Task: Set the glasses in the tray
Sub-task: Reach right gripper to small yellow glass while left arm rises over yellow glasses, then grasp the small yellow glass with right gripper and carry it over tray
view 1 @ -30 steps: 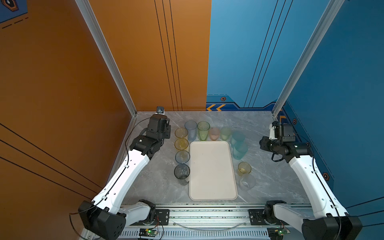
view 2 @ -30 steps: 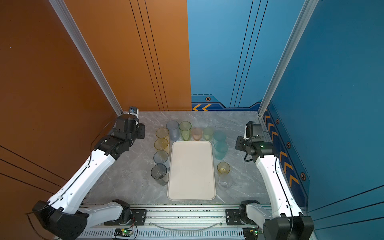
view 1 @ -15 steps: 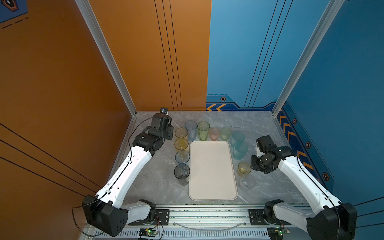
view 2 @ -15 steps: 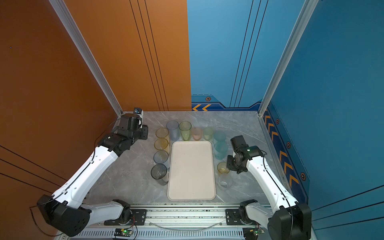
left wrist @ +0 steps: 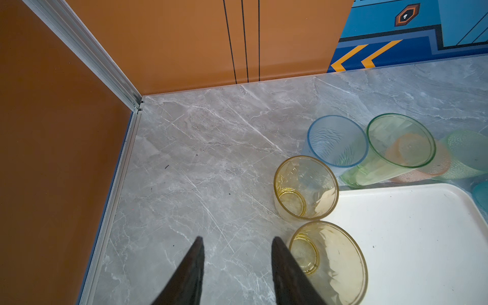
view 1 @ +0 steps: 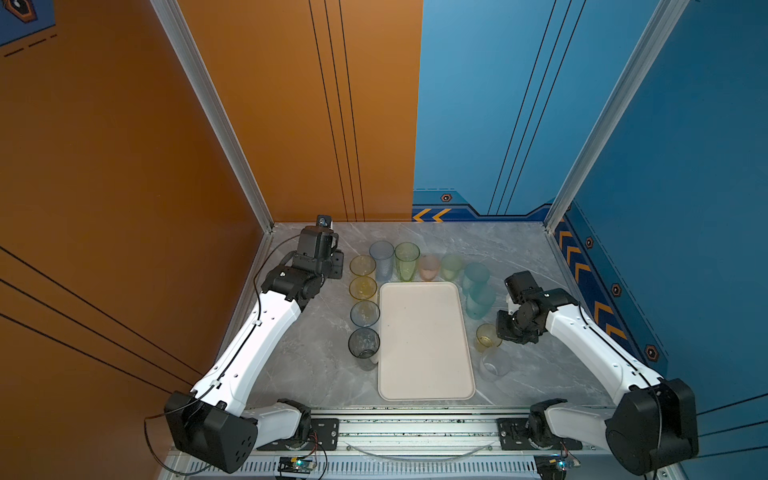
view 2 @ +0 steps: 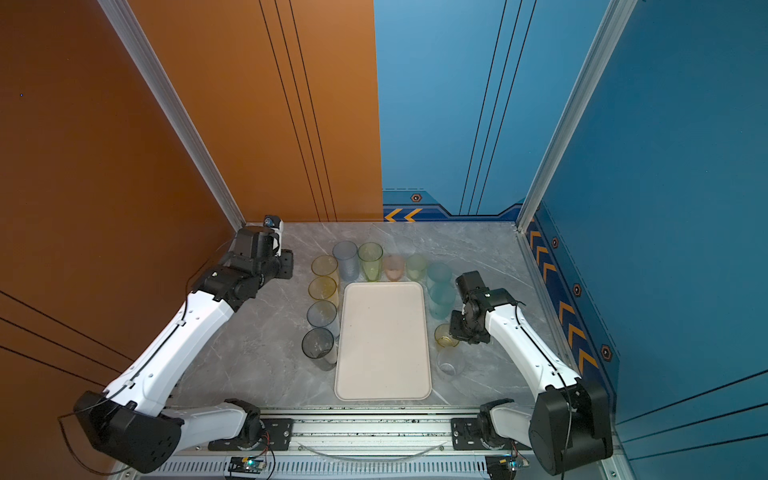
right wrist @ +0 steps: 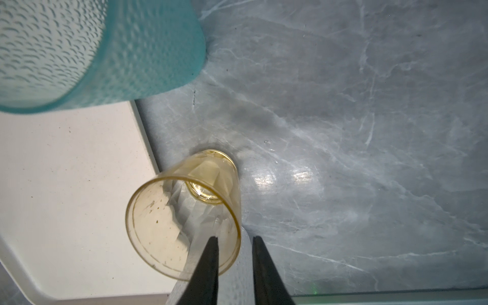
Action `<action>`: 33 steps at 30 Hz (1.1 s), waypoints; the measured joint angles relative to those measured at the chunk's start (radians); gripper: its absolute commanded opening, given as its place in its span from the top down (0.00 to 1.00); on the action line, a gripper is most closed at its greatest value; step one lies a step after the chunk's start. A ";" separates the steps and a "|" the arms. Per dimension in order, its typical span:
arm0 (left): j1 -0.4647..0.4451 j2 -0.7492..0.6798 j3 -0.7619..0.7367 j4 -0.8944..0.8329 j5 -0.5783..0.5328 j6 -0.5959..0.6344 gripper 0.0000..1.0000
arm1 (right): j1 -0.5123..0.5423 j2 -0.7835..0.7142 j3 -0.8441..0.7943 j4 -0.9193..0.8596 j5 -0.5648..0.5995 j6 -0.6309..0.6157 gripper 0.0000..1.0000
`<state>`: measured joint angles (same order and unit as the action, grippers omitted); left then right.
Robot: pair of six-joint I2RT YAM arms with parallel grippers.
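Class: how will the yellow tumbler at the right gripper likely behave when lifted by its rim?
Probably light: the yellow tumbler is thin-walled, translucent and empty. Its glossy wall might slip in a rim pinch. Its narrow base suggests easy tipping.

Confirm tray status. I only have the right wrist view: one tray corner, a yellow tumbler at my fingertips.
Observer: The tray is empty; nothing stands in it.
Operator: Left gripper?
Observer: The left gripper is open, holding nothing, above bare table left of the tray's far corner.
Operator: What's along the tray's left side?
Observer: Four in a column: two yellow tumblers, a blue-grey tumbler, then a dark grey tumbler nearest the robot's base.
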<state>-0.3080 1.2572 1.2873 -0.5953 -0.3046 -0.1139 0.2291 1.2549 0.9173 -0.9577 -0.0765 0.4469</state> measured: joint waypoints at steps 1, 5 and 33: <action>0.002 0.000 0.000 0.000 0.002 0.000 0.57 | -0.001 0.006 0.000 0.005 0.000 0.000 0.80; 0.013 0.000 0.000 0.000 0.015 -0.001 0.57 | -0.001 0.036 0.000 0.020 0.000 0.000 0.82; 0.034 0.013 0.000 0.000 0.045 -0.001 0.58 | -0.007 -0.084 0.080 -0.039 0.093 -0.009 0.99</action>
<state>-0.2745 1.2701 1.2873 -0.5953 -0.2592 -0.1146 0.2218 1.1706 0.9974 -0.9962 0.0166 0.4381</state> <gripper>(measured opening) 0.422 0.048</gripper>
